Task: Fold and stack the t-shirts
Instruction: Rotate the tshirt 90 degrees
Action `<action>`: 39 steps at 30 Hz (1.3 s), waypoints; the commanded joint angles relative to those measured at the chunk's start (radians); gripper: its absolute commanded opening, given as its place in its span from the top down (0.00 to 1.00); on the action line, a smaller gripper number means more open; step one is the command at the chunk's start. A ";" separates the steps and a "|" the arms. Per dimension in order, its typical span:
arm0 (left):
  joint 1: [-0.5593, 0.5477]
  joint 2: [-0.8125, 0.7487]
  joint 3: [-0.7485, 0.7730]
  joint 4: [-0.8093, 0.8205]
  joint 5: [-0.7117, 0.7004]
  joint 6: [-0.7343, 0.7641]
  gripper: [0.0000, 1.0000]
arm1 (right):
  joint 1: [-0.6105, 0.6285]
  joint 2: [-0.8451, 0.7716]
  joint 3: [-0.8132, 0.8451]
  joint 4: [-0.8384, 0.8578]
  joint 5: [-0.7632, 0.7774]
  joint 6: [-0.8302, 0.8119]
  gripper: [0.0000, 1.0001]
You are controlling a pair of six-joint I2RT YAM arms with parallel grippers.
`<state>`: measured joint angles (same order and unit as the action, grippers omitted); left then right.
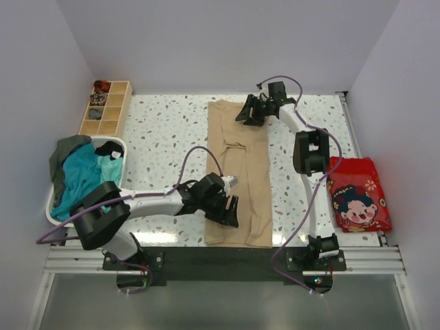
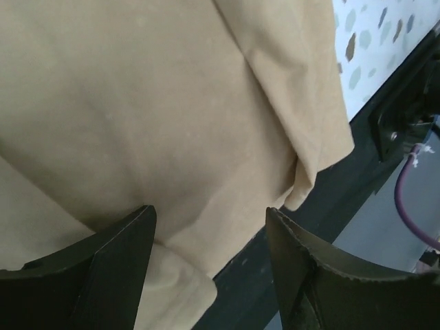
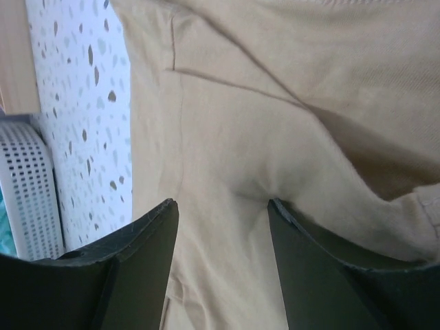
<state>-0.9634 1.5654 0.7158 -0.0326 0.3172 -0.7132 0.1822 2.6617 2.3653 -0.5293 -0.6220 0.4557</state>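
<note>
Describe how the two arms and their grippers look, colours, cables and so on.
The left arm and right arm have white links with bulky black joint housings. A purple cable loops loosely along each. The left gripper and right gripper are black, each with two flat, wedge-shaped dark fingers.

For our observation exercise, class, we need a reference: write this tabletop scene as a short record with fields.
Beige t-shirt: folded into a long strip, mid-table, running far to near
Left tool: open, at the strip's near end
Right tool: open, at its far end
Basket: at left, holds teal t-shirt and grey-green t-shirt
Wooden tray: far-left corner
Red cartoon pouch: right edge
</note>
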 commanded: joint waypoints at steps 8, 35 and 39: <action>0.187 -0.193 0.327 -0.175 -0.561 0.202 0.15 | -0.006 -0.566 -0.592 0.359 0.113 -0.112 0.33; 0.483 0.909 1.352 0.008 -0.280 0.454 0.12 | -0.006 -0.939 -1.169 0.360 0.369 -0.048 0.35; 0.489 0.952 1.392 0.010 -0.303 0.449 0.11 | 0.006 -0.893 -1.181 0.403 0.256 -0.011 0.37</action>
<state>-0.4862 2.4817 2.0312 -0.0525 0.0444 -0.2905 0.1757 1.7618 1.1992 -0.2058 -0.2630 0.3977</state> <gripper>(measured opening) 0.884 0.641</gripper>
